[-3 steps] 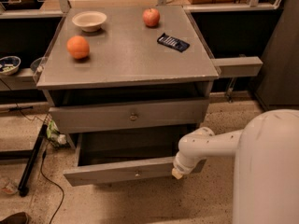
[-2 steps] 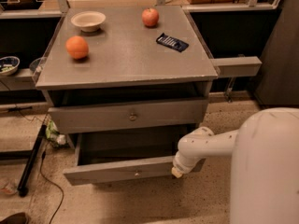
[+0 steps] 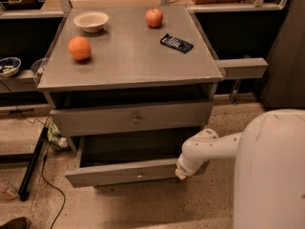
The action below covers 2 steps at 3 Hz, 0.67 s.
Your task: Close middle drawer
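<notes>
- The middle drawer (image 3: 119, 172) stands pulled well out of the cabinet (image 3: 209, 87), at 6 o'clock below the top drawer (image 3: 95, 120). Its narrow front sits slightly askew, with the 9 o'clock end further out.
- The claw (image 3: 181, 172) is against the 3 o'clock end of that front, at the tip of the white arm (image 3: 209, 147). Whether it is open or closed cannot be told.
- To close the drawer well, the push should likely run straight toward 12 o'clock, into the cabinet. Contact so far off-centre may skew the drawer and bind it on its runners. Sliding the contact toward the small centre knob (image 3: 139, 176), or pushing slowly and evenly, seems wiser.
- On the worktop (image 3: 128, 56) an orange (image 3: 79, 48) lies at 9 o'clock, a bowl (image 3: 91, 20) at 11, an apple (image 3: 154, 17) at 1, and a dark flat packet (image 3: 176, 43) at 2. A gentle finish would keep the fruit from rolling.
- Against a second ago, little differs. The drawer looks just as far out, and the claw is at the same end.
</notes>
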Tool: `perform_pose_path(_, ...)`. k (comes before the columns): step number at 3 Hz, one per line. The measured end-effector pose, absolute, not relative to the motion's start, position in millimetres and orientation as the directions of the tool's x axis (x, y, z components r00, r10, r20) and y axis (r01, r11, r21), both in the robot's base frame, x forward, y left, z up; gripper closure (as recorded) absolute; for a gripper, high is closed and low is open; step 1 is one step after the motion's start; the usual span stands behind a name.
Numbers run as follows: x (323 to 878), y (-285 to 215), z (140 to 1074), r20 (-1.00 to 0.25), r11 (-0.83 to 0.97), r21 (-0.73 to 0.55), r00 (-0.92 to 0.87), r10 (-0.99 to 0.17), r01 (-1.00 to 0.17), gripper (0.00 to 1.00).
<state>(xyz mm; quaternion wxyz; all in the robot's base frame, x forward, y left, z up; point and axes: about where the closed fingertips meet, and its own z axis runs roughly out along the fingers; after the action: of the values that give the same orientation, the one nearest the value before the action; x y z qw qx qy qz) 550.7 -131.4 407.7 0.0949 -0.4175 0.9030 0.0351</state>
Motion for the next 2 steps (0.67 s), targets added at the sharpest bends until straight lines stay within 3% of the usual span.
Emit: perform_pose_path(2,554.2,-128.4,408.6,-0.206,0.647,-0.019,-0.630,-0.749,-0.763,1.00)
